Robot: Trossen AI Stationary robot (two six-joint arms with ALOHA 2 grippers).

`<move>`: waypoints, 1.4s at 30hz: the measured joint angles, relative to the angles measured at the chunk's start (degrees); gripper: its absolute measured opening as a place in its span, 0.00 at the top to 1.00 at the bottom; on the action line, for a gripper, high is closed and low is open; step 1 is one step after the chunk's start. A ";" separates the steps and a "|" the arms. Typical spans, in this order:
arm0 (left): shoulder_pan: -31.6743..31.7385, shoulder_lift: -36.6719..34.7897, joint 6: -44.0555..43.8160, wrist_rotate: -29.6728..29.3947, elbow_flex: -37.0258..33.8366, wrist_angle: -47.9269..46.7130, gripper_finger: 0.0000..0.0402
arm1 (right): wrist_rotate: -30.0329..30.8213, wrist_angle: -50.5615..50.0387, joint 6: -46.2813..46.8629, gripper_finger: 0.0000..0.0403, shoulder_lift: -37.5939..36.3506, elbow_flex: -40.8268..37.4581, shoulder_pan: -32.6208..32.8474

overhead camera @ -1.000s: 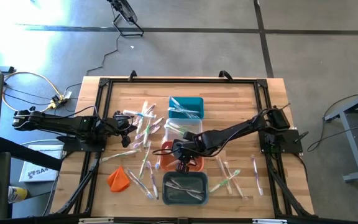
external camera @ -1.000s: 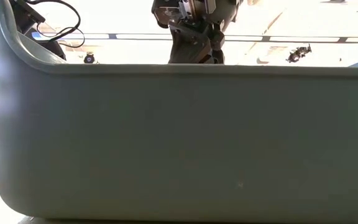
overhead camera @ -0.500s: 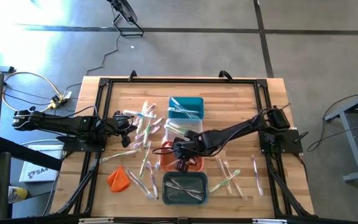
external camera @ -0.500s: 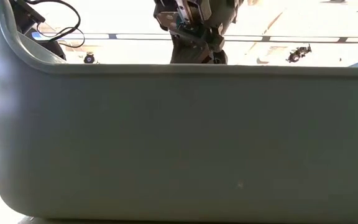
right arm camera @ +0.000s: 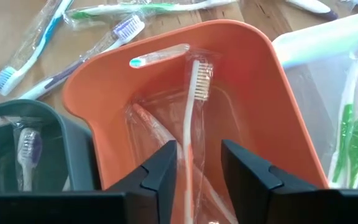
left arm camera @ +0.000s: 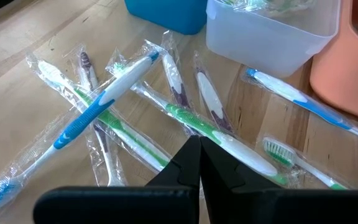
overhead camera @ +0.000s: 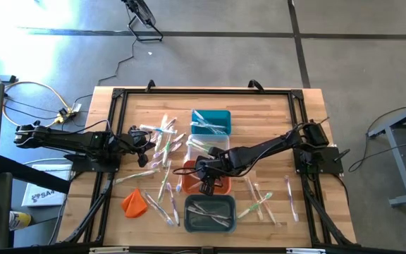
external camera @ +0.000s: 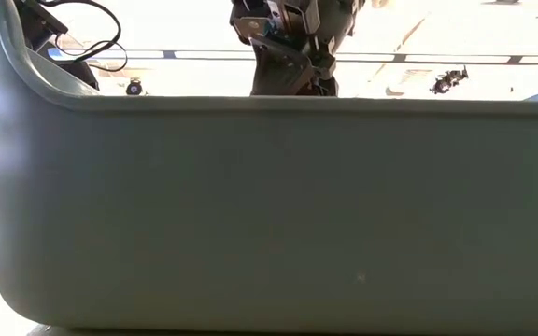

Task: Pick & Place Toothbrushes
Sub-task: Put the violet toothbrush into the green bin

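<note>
Right end effector (right arm camera: 194, 165) over the orange bin (overhead camera: 192, 185) at the counter's (overhead camera: 273, 120) centre, fingers parted with a gap between them, gripping nothing. Directly in that gap, a wrapped orange-handled toothbrush (right arm camera: 191, 134) lying inside the orange bin, bristle head toward the bin's far wall, apart from both fingers. Beside its head, the bin's handle slot, with a teal-tipped brush outside the bin showing through it.

Left end effector (left arm camera: 199, 163) at about 9 o'clock on the counter, fingers pressed fully together, holding nothing, just above a heap of wrapped toothbrushes (overhead camera: 159, 141): blue-and-white, green-and-white, purple.

Column of bins through the centre: teal bin (overhead camera: 211, 121) toward 12 o'clock, clear bin (overhead camera: 220, 141) next, then orange, then grey bin (overhead camera: 209, 213) toward 6 o'clock, each with brushes inside. More loose brushes (overhead camera: 259, 197) at 4 o'clock; orange cloth lump (overhead camera: 134, 202) at 7 o'clock.
</note>
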 joint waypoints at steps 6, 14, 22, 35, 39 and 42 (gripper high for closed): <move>0.00 0.00 0.00 0.00 0.00 0.00 1.00 | -2.30 -0.13 -0.45 0.72 -0.45 0.00 -1.08; 0.00 0.00 0.00 0.01 0.00 0.00 1.00 | -11.49 -1.94 -1.11 0.81 -2.60 0.00 -4.58; 0.00 -0.01 -0.01 0.02 0.00 0.05 1.00 | -12.85 -3.18 -1.16 0.89 -8.37 0.00 -7.19; 0.00 -0.02 -0.01 0.01 0.00 -0.03 1.00 | -11.81 -10.04 -1.14 0.99 -18.66 0.02 -8.34; 0.00 0.00 0.00 -0.01 0.00 0.02 1.00 | -11.78 -15.62 1.19 0.99 -21.49 0.02 -8.22; 0.02 0.00 0.00 0.02 0.00 0.01 1.00 | -11.73 -21.07 3.74 0.99 -23.14 0.02 -8.22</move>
